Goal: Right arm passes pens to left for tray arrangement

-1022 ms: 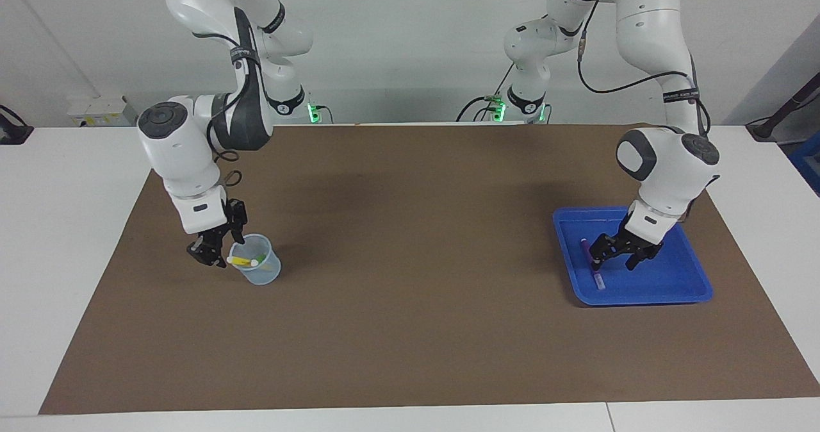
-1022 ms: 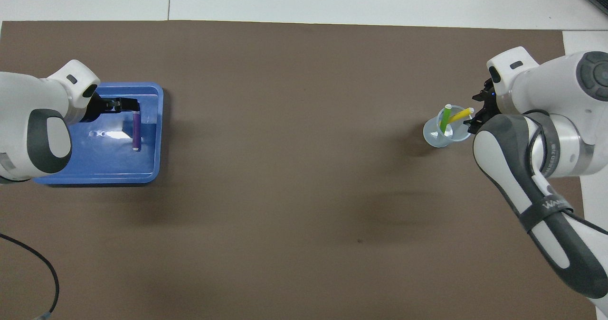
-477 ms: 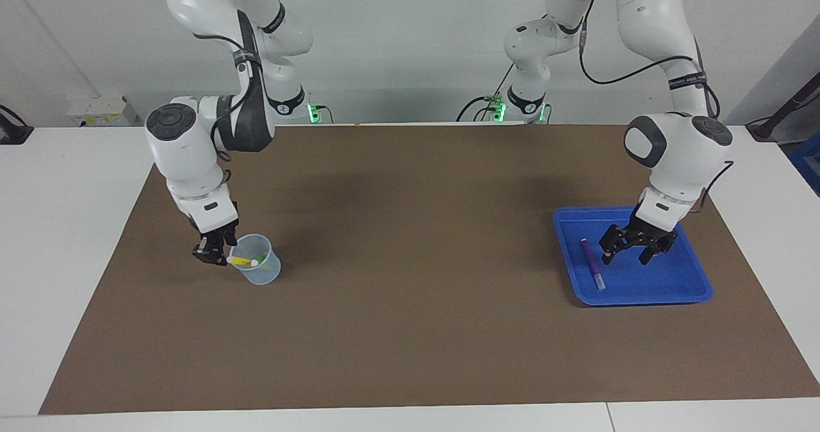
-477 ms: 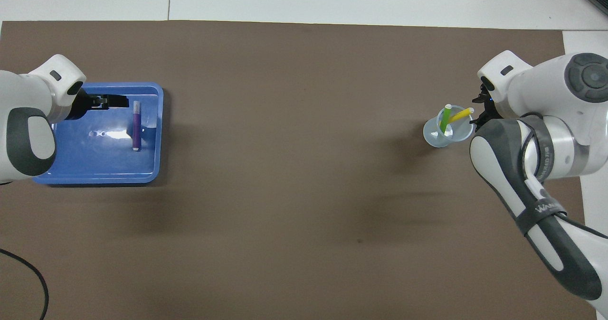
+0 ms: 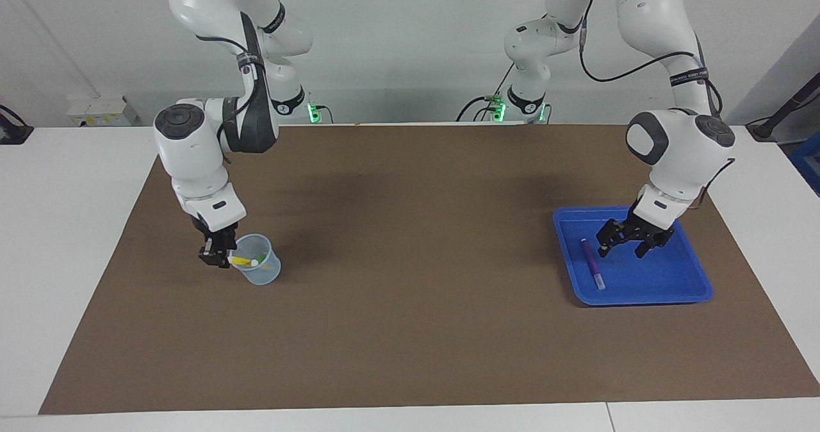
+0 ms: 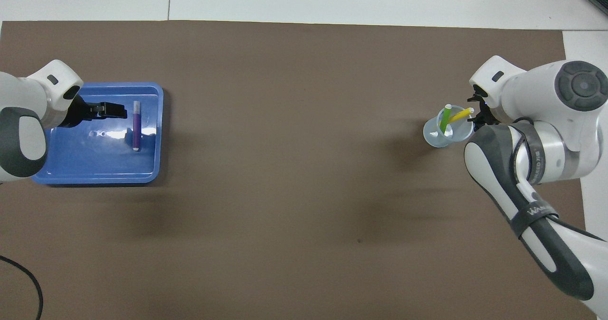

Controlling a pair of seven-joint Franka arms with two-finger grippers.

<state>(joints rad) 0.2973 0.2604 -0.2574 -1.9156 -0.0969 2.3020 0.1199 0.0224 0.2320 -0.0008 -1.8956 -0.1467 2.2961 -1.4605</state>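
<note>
Three pens. Purple pen (image 5: 592,265) lies flat in blue tray (image 5: 679,288), long axis running toward and away from the robots; left gripper (image 5: 625,246) over the tray, jaws spread, empty. Yellow pen (image 5: 243,261) and green pen (image 6: 444,119) lean in translucent cup (image 5: 259,272); right gripper (image 5: 216,257) is closing on the yellow pen's outer end. Brown mat (image 5: 410,329), white tabletop (image 5: 64,227), white wall (image 5: 410,41).

One pen (image 5: 592,264) lies in the tray (image 5: 695,286); two pens (image 6: 451,119) stand in the cup (image 5: 264,274) at the right arm's end.

green pen (image 5: 261,253) blurred through cup (image 5: 264,277), arm bases cropped
</note>
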